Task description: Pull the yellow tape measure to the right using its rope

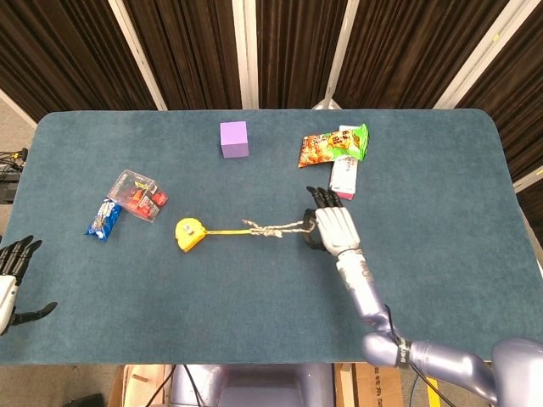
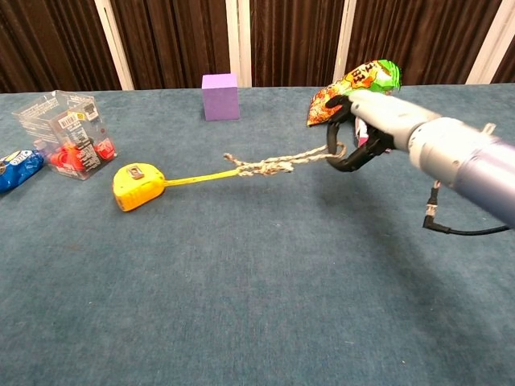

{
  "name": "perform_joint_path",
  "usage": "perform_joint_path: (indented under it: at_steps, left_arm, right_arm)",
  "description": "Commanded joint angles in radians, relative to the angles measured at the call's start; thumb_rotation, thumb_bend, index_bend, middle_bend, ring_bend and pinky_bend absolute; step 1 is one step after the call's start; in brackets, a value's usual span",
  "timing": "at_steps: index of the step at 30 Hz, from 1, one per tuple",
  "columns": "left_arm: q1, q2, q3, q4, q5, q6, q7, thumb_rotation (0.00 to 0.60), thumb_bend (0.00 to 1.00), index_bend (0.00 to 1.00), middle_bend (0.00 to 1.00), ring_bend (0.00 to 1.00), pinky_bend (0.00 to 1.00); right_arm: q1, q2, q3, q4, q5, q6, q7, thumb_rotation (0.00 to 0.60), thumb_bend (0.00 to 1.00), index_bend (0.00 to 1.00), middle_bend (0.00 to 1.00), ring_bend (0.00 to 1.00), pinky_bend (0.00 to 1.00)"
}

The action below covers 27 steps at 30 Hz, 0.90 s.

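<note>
Dark curtains back a teal worktop (image 1: 441, 280) where the yellow tape measure (image 1: 189, 234) lies left of centre, near a clear plastic box (image 1: 137, 196), its yellow tape and knotted rope (image 1: 273, 228) stretched out rightward. The right robot hand (image 2: 359, 133) has its fingers curled around the rope's far end, lifted off the surface — the grasp looks made, while the pull to the right seems largely ahead. At the left edge the left robot hand (image 1: 15, 280) holds nothing, fingers apart.

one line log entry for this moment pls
right hand: grips rope end, raised | rope: taut to tape measure | tape measure: on table | left hand: idle, holds nothing
</note>
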Motion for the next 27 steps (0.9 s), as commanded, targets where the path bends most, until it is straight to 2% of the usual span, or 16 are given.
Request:
perform_joint_path:
  at_steps: [1,10,18,27]
  left_arm:
    - [0.000,0.000,0.001,0.000,0.002,0.001,0.001,0.600,0.00,0.00,0.00,0.00,0.00]
    - [0.001,0.000,0.004,-0.002,0.010,0.005,0.003,0.600,0.00,0.00,0.00,0.00,0.00]
    - [0.001,-0.002,0.007,-0.004,0.022,0.011,0.015,0.600,0.00,0.00,0.00,0.00,0.00]
    - [0.004,-0.004,0.009,-0.007,0.030,0.020,0.027,0.600,0.00,0.00,0.00,0.00,0.00]
  right_arm:
    - [-0.021,0.046,-0.001,-0.044,0.008,0.019,-0.005,0.600,0.43,0.63,0.10,0.00,0.00]
    - [-0.079,0.168,-0.011,-0.147,-0.008,0.053,0.047,0.600,0.46,0.63,0.10,0.00,0.00]
    - [-0.130,0.286,0.013,-0.257,0.027,0.052,0.141,0.600,0.46,0.63,0.10,0.00,0.00]
    - [-0.156,0.378,0.036,-0.273,0.081,0.066,0.165,0.600,0.46,0.63,0.10,0.00,0.00]
